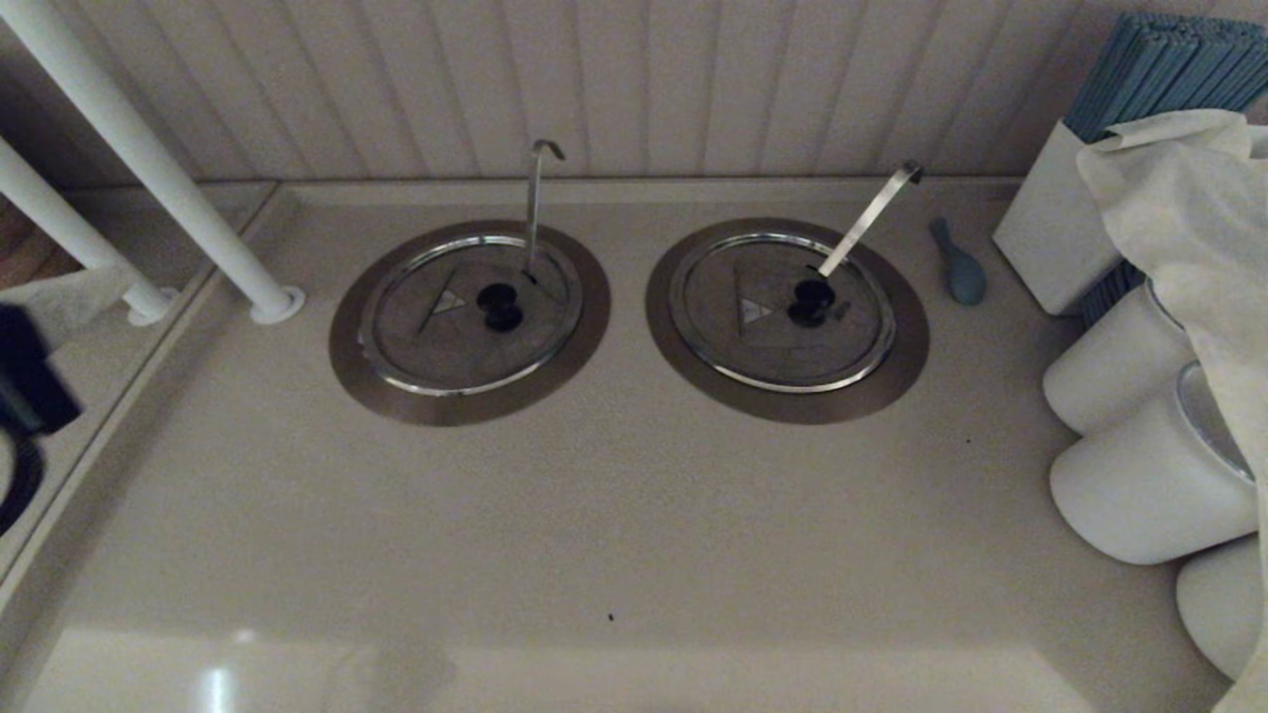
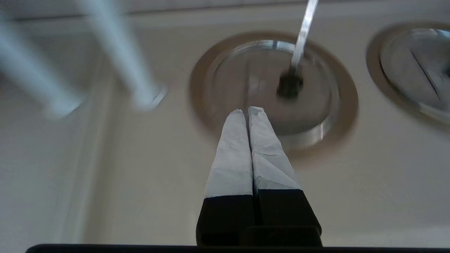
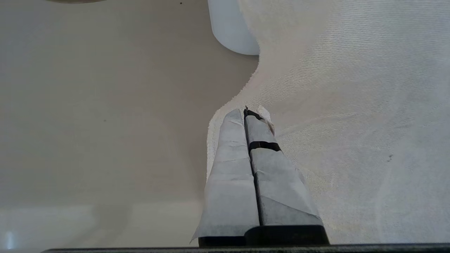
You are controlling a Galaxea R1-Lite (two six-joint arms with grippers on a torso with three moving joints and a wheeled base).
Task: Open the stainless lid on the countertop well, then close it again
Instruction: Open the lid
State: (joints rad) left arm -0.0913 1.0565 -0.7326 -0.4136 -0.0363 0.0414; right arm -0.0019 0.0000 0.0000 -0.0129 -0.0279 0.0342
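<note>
The stainless lid (image 1: pixel 451 332) lies flat and closed on the left countertop well, whose brown-grey collar (image 1: pixel 369 384) rings it. Its black knob (image 1: pixel 500 305) sits at the centre beside a small triangle mark, and the thin hooked rod (image 1: pixel 536 203) rises through it. In the left wrist view my left gripper (image 2: pixel 248 110) is shut and empty, hovering short of the lid (image 2: pixel 246 88) and apart from the knob (image 2: pixel 289 85). Part of the left arm (image 1: pixel 28 381) shows dark at the head view's left edge. My right gripper (image 3: pixel 248 112) is shut, off to the right over a white cloth (image 3: pixel 351 105).
The twin lid (image 1: pixel 763 342) with its wide flat ladle handle (image 1: pixel 874 213) lies to the right. Two slanted white poles (image 1: pixel 149 163) stand left of the wells. White canisters (image 1: pixel 1139 475), a draped cloth (image 1: pixel 1179 188), a white box (image 1: pixel 1045 233) and a small teal object (image 1: pixel 959 267) crowd the right side.
</note>
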